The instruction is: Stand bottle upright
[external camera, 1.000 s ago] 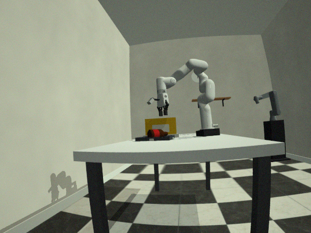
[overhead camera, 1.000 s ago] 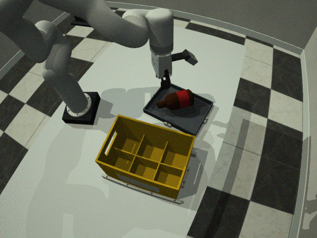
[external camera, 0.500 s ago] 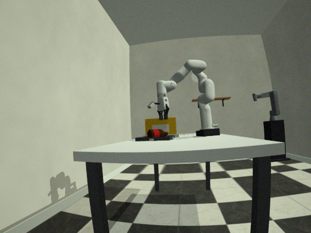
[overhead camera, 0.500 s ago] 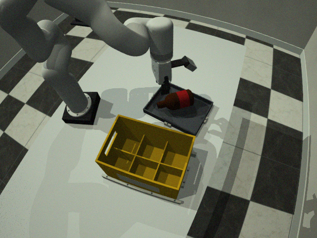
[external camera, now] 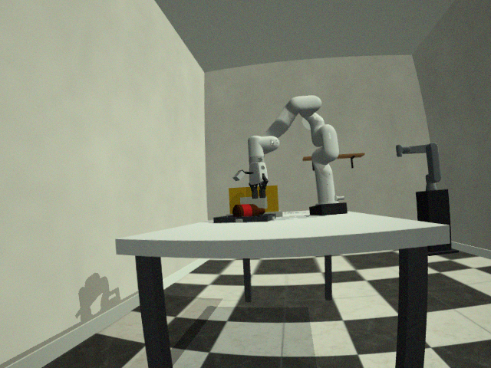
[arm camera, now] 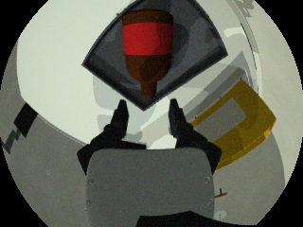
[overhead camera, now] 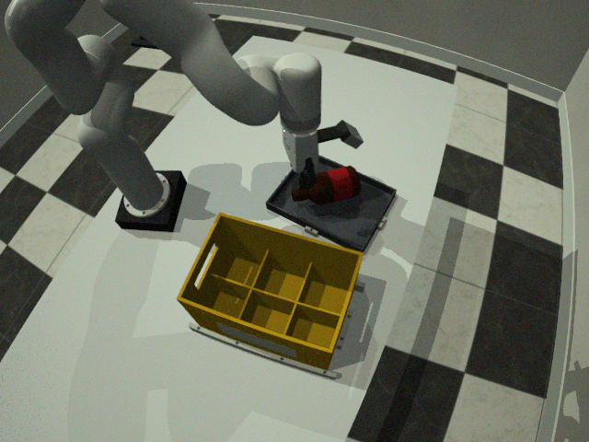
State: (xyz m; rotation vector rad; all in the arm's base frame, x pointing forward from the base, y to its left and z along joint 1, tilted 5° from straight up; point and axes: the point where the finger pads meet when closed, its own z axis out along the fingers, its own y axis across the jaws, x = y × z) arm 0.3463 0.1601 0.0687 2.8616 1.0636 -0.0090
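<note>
So the one bottle (overhead camera: 332, 185) (external camera: 246, 210) (arm camera: 148, 43) was brown with a red label band, lying on its side in the one dark tray (overhead camera: 375, 209) (external camera: 222, 219) (arm camera: 215, 47), neck pointing left in the top view. The jaws (overhead camera: 306, 178) (external camera: 258, 194) hung above the bottle's neck end, open and holding nothing. One yellow crate (overhead camera: 290, 239) (external camera: 272, 198) (arm camera: 260, 111) with six compartments sat upright beside the tray.
</note>
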